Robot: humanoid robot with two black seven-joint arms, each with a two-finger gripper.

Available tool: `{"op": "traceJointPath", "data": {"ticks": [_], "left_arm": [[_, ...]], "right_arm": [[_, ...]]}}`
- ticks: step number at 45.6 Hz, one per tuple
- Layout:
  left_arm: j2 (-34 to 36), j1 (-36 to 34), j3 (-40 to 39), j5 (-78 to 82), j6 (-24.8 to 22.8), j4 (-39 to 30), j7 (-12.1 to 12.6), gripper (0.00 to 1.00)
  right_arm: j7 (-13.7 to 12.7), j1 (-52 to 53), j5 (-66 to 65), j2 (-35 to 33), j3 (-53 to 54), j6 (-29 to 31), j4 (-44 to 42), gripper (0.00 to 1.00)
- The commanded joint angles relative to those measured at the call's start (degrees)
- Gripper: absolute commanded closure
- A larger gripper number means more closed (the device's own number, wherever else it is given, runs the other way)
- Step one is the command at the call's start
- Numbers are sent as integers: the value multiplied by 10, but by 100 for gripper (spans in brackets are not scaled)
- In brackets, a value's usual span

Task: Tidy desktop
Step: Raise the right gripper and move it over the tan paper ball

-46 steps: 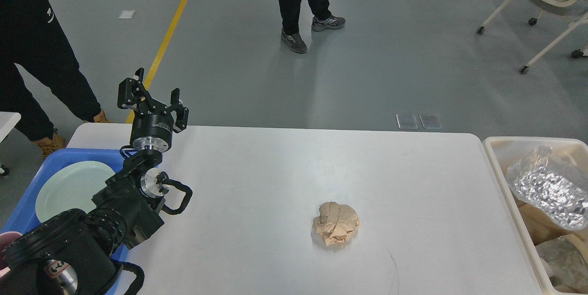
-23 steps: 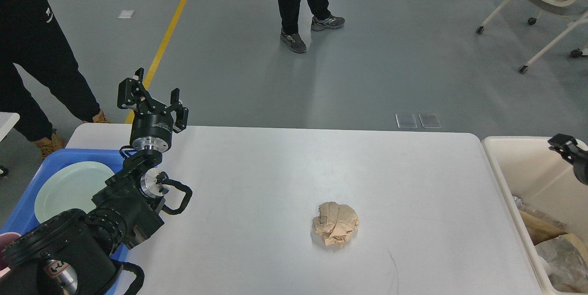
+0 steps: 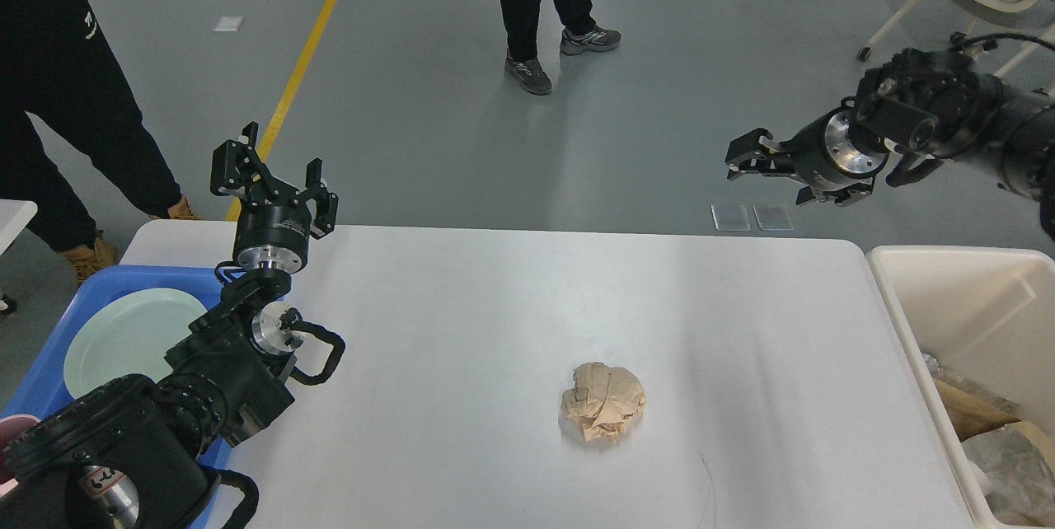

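The desktop (image 3: 494, 306) is a large white tabletop with rounded corners. A crumpled ball of brown paper (image 3: 603, 412) lies on it, right of the middle and towards the front. My left gripper (image 3: 272, 175) points level, away from me, over the table's far left corner, open and empty. My right gripper (image 3: 771, 175) hangs in the air over the right part of the table, pointing mostly down, tilted to the left, open and empty. Both grippers are well away from the paper ball.
A blue plastic tray (image 3: 49, 364) at the left edge holds a pale green plate (image 3: 124, 339). A cream-white bin (image 3: 948, 298) at the right edge holds crumpled waste at its bottom. Two people stand on the grey floor beyond the table.
My right arm has come in from the right edge and risen up and to the left. The foil wad seen over the bin a second ago no longer shows. My left arm has not moved.
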Motion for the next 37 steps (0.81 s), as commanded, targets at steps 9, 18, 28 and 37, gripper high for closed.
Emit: {"op": "traceJointPath", "data": {"ticks": [9, 18, 28, 37], "left_arm": [[0, 0, 0, 0, 0, 1, 0, 4], [0, 0, 0, 0, 0, 1, 0, 4], [0, 0, 0, 0, 1, 1, 0, 4], [0, 0, 0, 0, 1, 0, 0, 4]], "right_arm": [[-1, 212, 0, 29, 5, 172, 77, 0], [-1, 327, -1, 41, 6, 172, 161, 0], [-2, 253, 1, 85, 7, 172, 166, 0], [-2, 131, -1, 152, 7, 149, 163, 0]]}}
